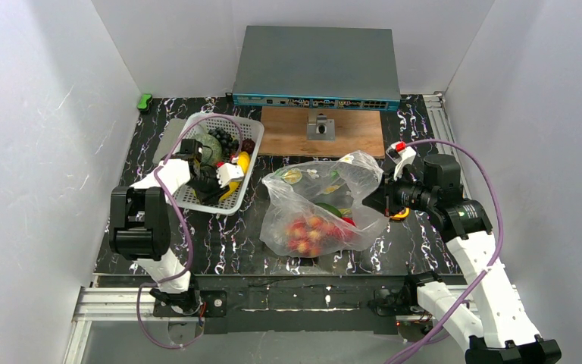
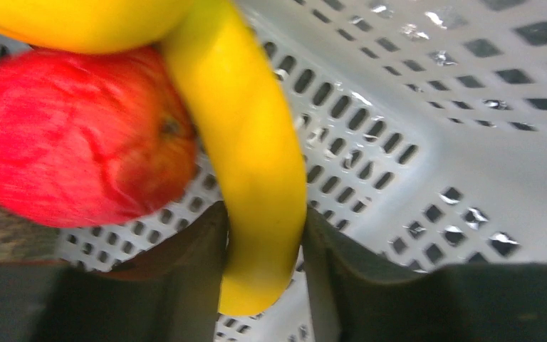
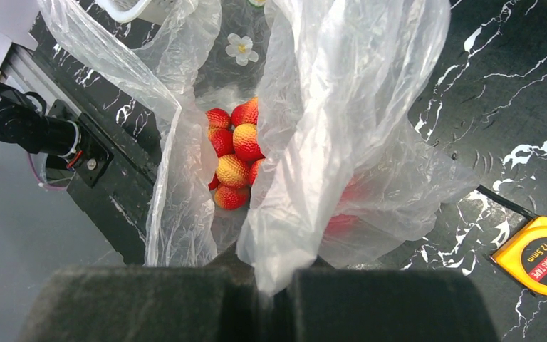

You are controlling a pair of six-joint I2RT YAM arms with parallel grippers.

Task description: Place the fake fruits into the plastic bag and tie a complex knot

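Note:
In the white lattice basket [image 1: 197, 121], my left gripper [image 1: 227, 176] has both jaws pressed against the end of a yellow banana [image 2: 249, 142], its fingertips [image 2: 263, 242] on either side. A red apple [image 2: 78, 142] lies against the banana. Dark grapes [image 1: 226, 139] and a green fruit [image 1: 211, 145] sit farther back in the basket. The plastic bag [image 1: 326, 205] stands open mid-table with a red-orange cluster [image 1: 307, 231] and other pieces inside. My right gripper [image 1: 379, 199] is shut on the bag's right edge [image 3: 342, 107], holding it up; the cluster [image 3: 238, 153] shows through the mouth.
A yellow tape measure [image 3: 545, 256] lies on the black marbled table just right of the bag. A wooden board [image 1: 288, 133] and a grey network switch [image 1: 314, 68] sit at the back. A small green object [image 1: 145, 100] lies at the back left. White walls close in both sides.

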